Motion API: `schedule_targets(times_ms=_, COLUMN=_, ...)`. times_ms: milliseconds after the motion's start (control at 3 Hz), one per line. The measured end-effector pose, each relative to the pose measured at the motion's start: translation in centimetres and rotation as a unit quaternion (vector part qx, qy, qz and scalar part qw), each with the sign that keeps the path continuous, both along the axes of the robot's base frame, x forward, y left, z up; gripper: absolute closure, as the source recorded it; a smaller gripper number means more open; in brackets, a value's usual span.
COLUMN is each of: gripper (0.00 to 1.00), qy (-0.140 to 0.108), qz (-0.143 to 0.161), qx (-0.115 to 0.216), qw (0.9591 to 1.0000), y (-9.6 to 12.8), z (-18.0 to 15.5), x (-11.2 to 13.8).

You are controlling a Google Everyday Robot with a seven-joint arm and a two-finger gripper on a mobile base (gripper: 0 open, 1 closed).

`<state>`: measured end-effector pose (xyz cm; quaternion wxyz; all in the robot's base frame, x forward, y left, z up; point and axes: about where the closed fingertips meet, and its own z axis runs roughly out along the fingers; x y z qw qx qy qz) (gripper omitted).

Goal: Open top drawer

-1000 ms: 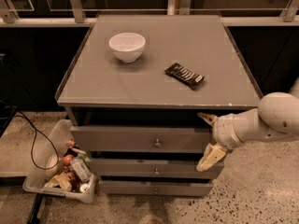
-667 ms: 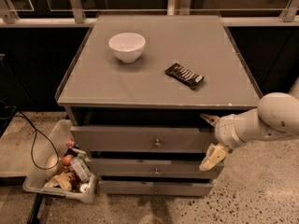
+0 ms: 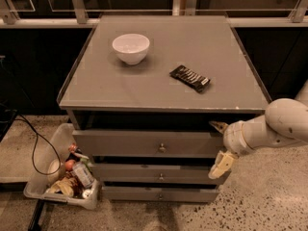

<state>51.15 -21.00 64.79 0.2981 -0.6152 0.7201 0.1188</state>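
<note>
Hanging at the right end of the top drawer [image 3: 120,144], the claw [image 3: 219,145] is keeping its 2 fingers [image 3: 221,164] spread apart. 1 finger is pointing left just above the upper right corner of the drawer front. The other, cream-coloured, is pointing down and left just below the lower right corner. The end of the front panel is lying between them, but I cannot tell if they are touching it. The drawer is sitting directly under the grey surface [image 3: 159,88], and its small round knob [image 3: 162,148] is well to the left of the claw. On the surface a white bowl [image 3: 131,47] and a dark snack bar [image 3: 190,77] are lying apart. 2 narrower drawers [image 3: 134,174] are sitting below.
</note>
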Motion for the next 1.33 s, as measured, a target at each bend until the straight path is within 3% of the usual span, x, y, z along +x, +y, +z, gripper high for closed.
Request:
schedule_targets(times_ms=333, gripper=0.19, qy=0.0, qz=0.0, qx=0.0, qw=1.0, y=0.0, z=0.0, x=0.0)
schedule_targets(times_ms=1333, gripper=0.89, qy=0.0, qz=0.0, qx=0.0, qw=1.0, y=0.06, z=0.3, x=0.02)
